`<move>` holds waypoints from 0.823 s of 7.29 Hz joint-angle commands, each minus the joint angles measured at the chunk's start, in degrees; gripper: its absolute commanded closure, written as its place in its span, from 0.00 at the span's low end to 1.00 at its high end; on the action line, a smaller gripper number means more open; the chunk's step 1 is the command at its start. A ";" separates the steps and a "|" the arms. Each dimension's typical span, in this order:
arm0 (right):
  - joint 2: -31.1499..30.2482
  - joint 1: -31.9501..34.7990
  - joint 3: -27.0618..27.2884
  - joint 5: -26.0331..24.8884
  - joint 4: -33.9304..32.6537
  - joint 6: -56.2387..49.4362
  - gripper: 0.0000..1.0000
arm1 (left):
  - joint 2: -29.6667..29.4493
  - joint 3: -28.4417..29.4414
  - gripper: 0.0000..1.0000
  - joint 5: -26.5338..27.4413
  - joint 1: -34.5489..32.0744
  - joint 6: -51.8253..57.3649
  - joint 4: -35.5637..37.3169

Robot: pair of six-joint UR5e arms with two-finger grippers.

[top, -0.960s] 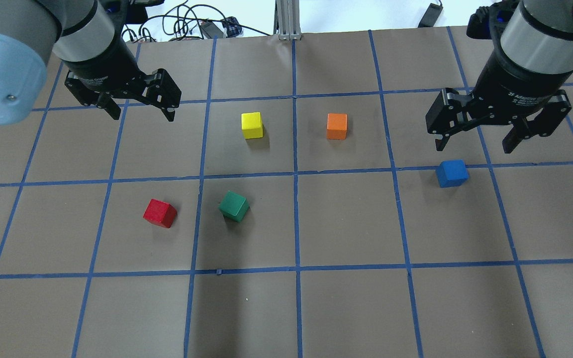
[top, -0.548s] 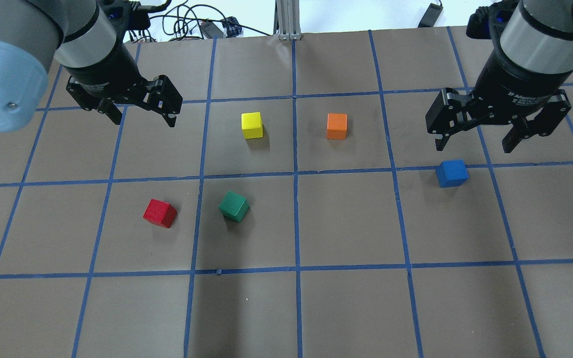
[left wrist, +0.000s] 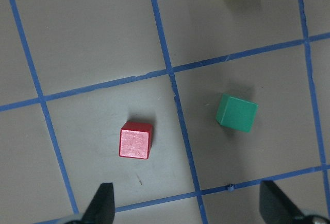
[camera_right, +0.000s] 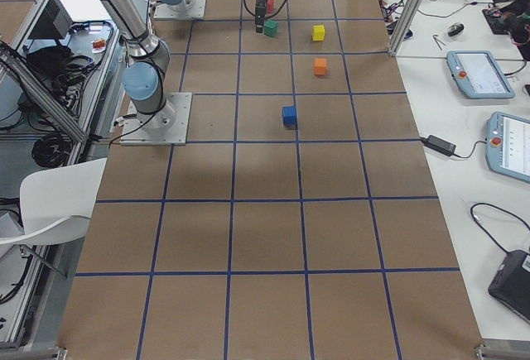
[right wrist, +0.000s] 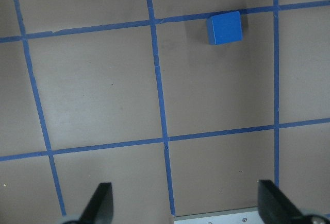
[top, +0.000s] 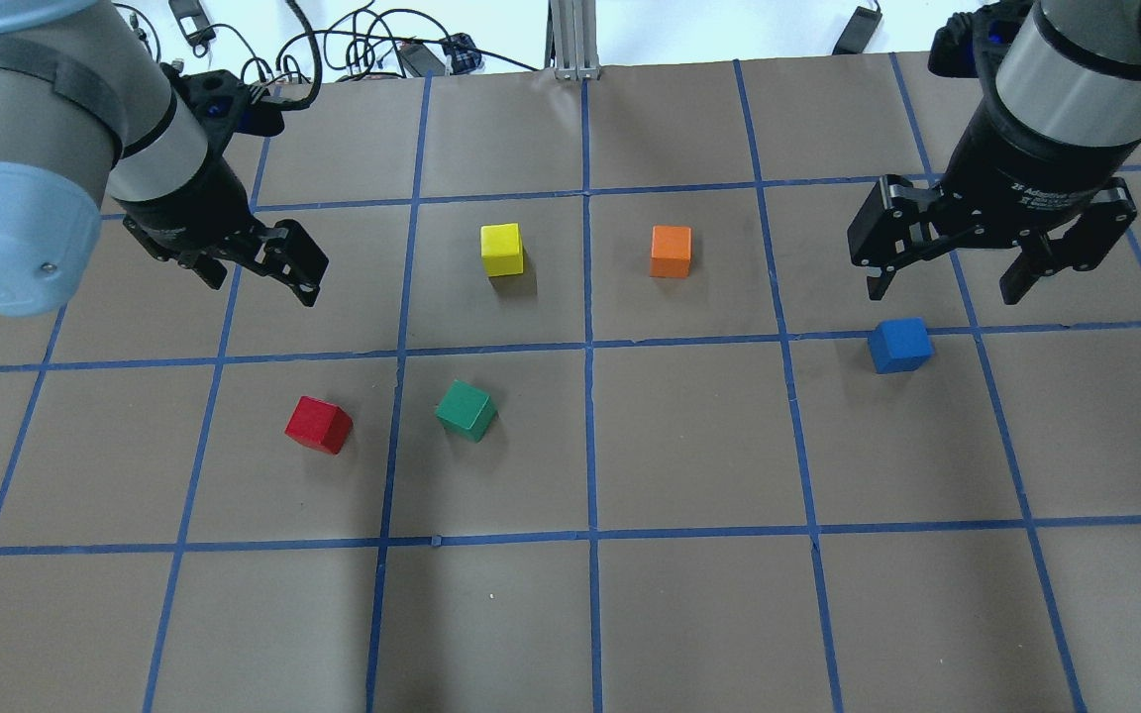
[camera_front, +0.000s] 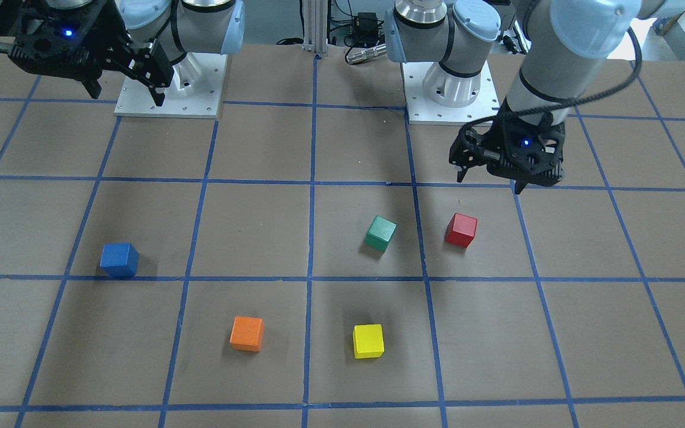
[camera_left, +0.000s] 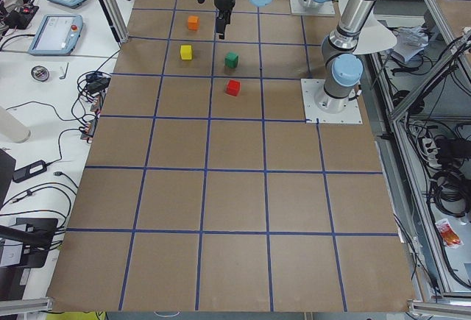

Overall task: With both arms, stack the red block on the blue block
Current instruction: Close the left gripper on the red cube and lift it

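Bright, even light (soft shadows), sharp

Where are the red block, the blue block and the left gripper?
red block (top: 316, 421), overhead exterior view, top face.
blue block (top: 897, 340), overhead exterior view, top face.
left gripper (top: 259, 285), overhead exterior view, midway between its fingertips.
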 commanded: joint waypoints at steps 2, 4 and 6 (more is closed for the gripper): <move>0.00 0.00 0.00 0.00 0.04 0.00 0.00 | -4.38 -14.15 0.00 -0.24 3.91 11.06 16.20; 0.00 0.00 0.09 0.00 0.04 0.09 0.00 | -7.19 -19.45 0.00 -0.42 3.65 11.15 25.29; -0.27 0.00 1.31 0.09 -0.66 0.44 0.00 | -9.04 -23.75 0.00 -0.77 3.56 10.80 31.26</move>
